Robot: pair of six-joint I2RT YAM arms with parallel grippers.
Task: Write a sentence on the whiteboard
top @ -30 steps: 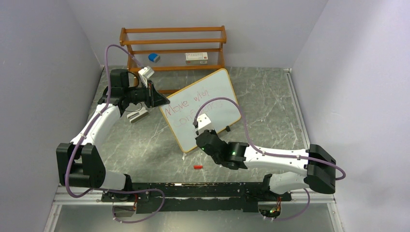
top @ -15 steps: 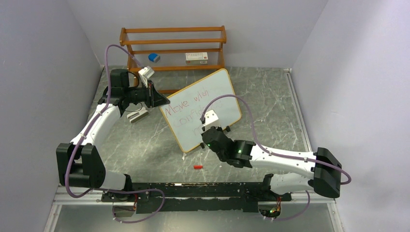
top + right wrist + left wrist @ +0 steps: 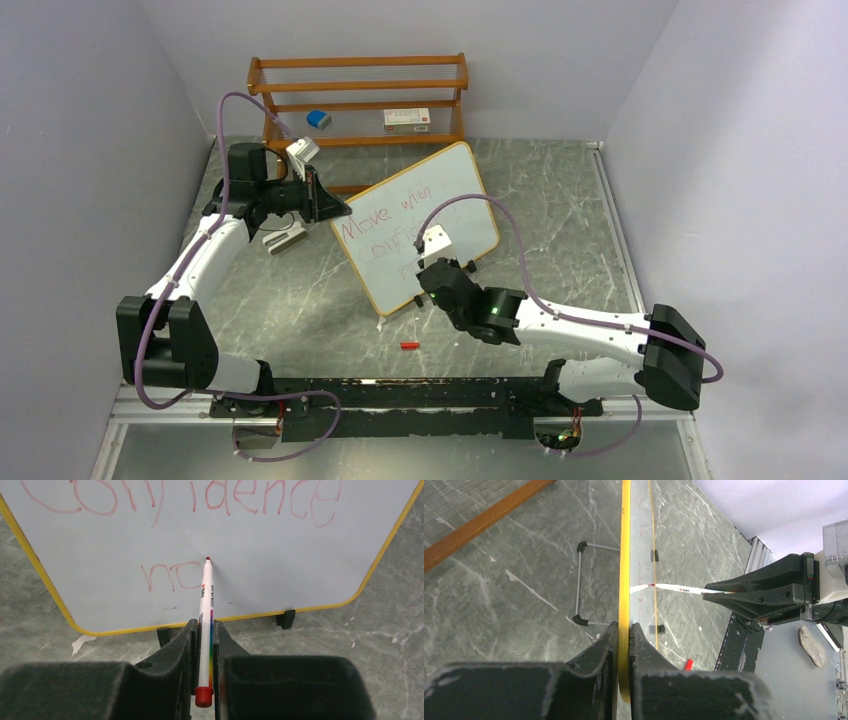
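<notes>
The whiteboard (image 3: 455, 190) stands tilted on the table, yellow-framed, with red writing "Move with confidence" and a started third line "no". My left gripper (image 3: 333, 208) is shut on the board's top-left edge; in the left wrist view the yellow frame (image 3: 625, 580) sits between the jaws. My right gripper (image 3: 428, 283) is shut on a white marker (image 3: 205, 610) with a red end. Its red tip touches the board (image 3: 280, 545) just right of the "no". The marker also shows in the left wrist view (image 3: 674, 587).
A brown slatted shelf rack (image 3: 358, 98) stands at the back with a blue object (image 3: 318, 119) and a small box (image 3: 406, 119). A red marker cap (image 3: 408, 346) lies near the front edge. A grey block (image 3: 284, 239) lies left of the board.
My right arm moved right and toward the board, along the third line, where "no" now stands. The left gripper and the board held still.
</notes>
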